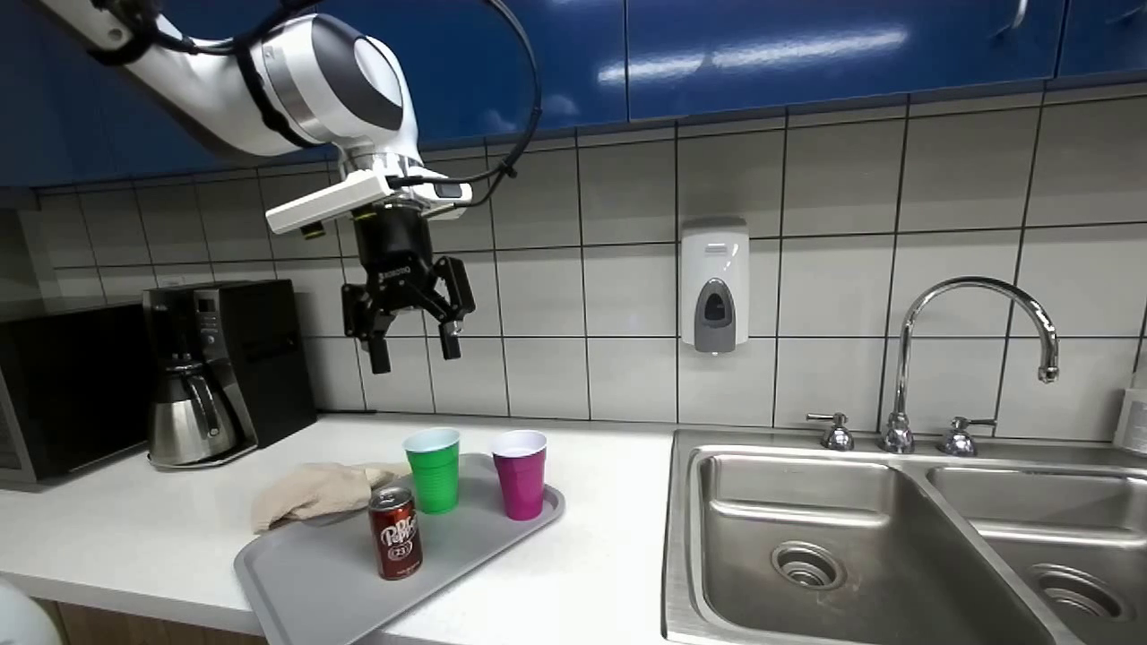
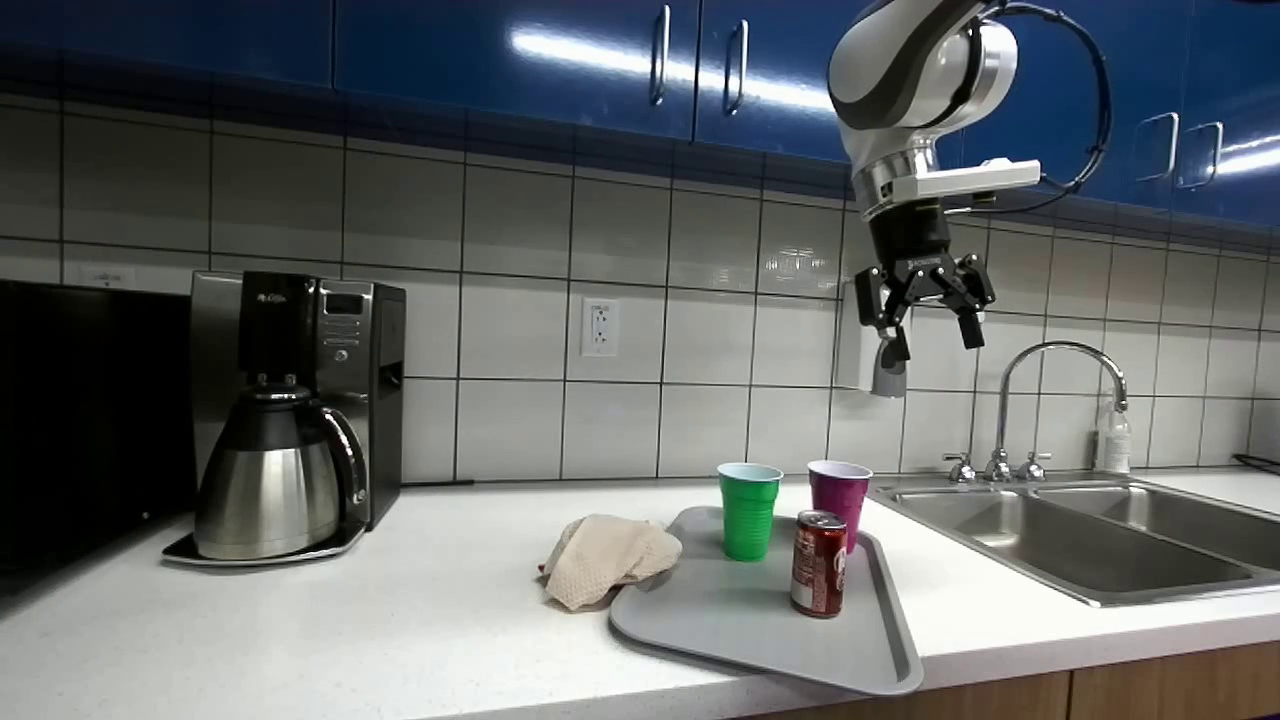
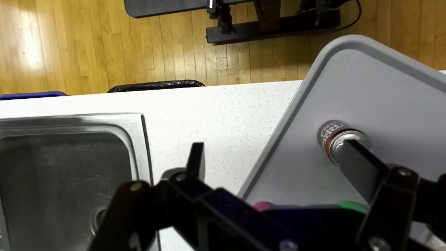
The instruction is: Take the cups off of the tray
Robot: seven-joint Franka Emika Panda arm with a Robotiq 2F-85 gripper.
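Note:
The green cup [image 1: 435, 479] [image 2: 748, 522] and the magenta-pink cup [image 1: 521, 488] [image 2: 842, 492] stand upright on the far part of the grey tray [image 1: 314, 578] [image 2: 720, 620]. In the wrist view only small parts of the pink cup [image 3: 263, 205] and green cup [image 3: 351, 205] show; my gripper's body hides the rest. The tray [image 3: 383, 87] reaches past the counter's front edge. My gripper [image 1: 414, 351] [image 2: 936, 340] is open and empty, pointing down, well above the tray and cups. In the wrist view its fingers [image 3: 274, 143] are wide apart.
A soda can [image 1: 396, 537] [image 2: 818, 570] stands on the tray in front of the cups. A beige cloth [image 1: 314, 491] [image 2: 605, 560] lies at the tray's side. The steel sink [image 1: 681, 537], faucet [image 1: 905, 358], soap dispenser [image 1: 714, 260] and coffee maker [image 2: 385, 400] stand around.

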